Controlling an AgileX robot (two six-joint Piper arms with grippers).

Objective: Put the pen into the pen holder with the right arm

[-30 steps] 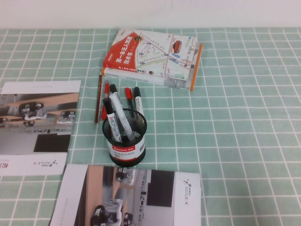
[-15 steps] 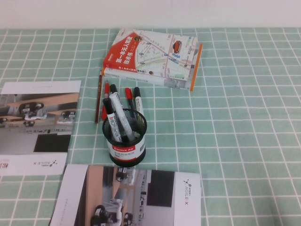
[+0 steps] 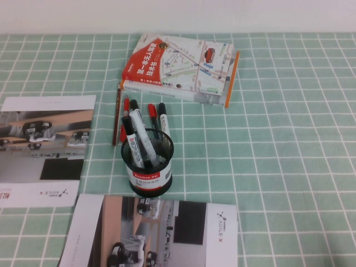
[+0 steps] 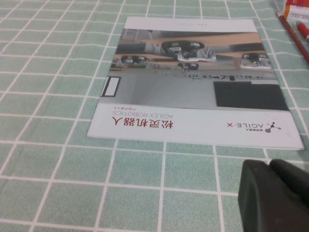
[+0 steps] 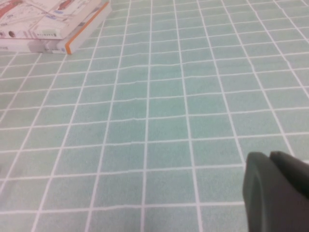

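Note:
The black wire-mesh pen holder (image 3: 148, 164), with a white label band and red stripe, stands in the middle of the table. Two white markers with black caps (image 3: 139, 139) lean inside it. Several red and black pens (image 3: 151, 110) lie on the cloth just behind it, partly hidden by it. Neither arm shows in the high view. My right gripper (image 5: 269, 155) is shut and empty, low over bare checked cloth away from the holder. My left gripper (image 4: 269, 164) is shut and empty, near a brochure (image 4: 193, 82).
A stack of books (image 3: 181, 67) lies at the back and also shows in the right wrist view (image 5: 48, 24). A brown pencil (image 3: 117, 114) lies left of the pens. Brochures lie at the left (image 3: 44, 147) and front (image 3: 156, 231). Green checked cloth covers the right side (image 3: 289, 156).

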